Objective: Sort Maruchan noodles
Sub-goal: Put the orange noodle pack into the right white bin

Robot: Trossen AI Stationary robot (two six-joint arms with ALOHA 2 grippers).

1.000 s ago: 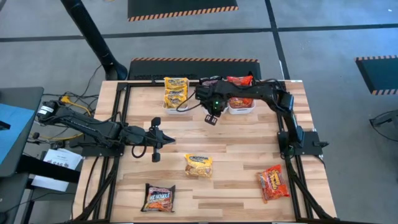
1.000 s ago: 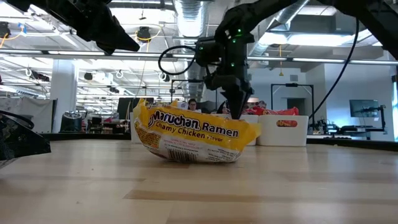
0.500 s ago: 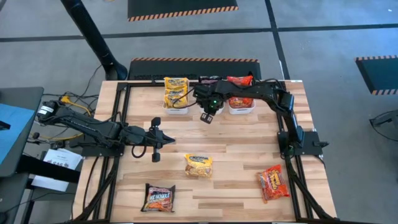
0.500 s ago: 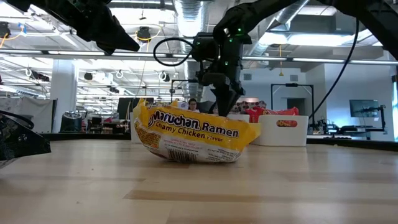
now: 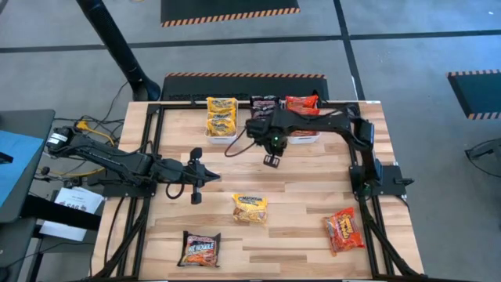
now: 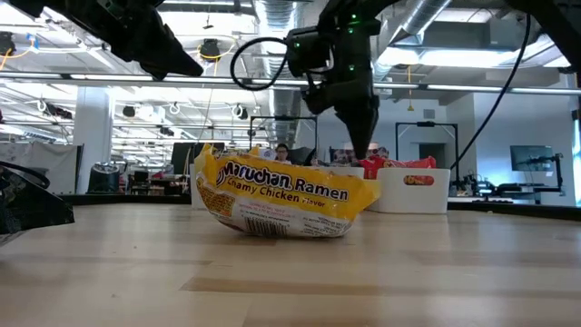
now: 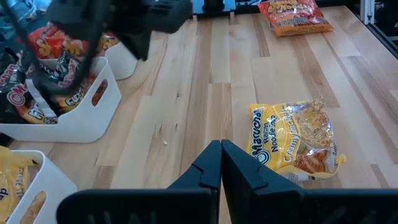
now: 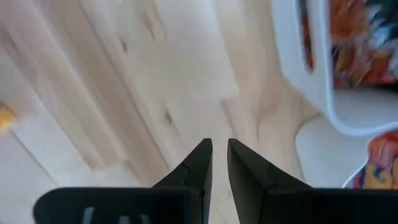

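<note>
Right tool [image 5: 272,160] hangs empty over the tabletop [image 5: 313,188] near the bins [image 5: 301,138], fingers slightly apart. Left tool [image 5: 196,174] rests pressed together beside a yellow packet [image 5: 250,208].

Three noodle packets [image 5: 250,208] lie loose on the table [image 5: 297,196].

The high camera is looking straight down from well above, taking in the whole table [image 5: 297,196] and both arms. The low camera is sitting at tabletop level, facing across the wood into the room behind, very near a yellow packet [image 6: 283,202]. That packet is also showing in the high view [image 5: 250,208] and in the left wrist view [image 7: 292,138], which is looking forward and down across the table with the bins [image 7: 93,109] at the left. The right wrist camera is hanging close above bare wood, catching a bin's edge [image 8: 317,81].
</note>
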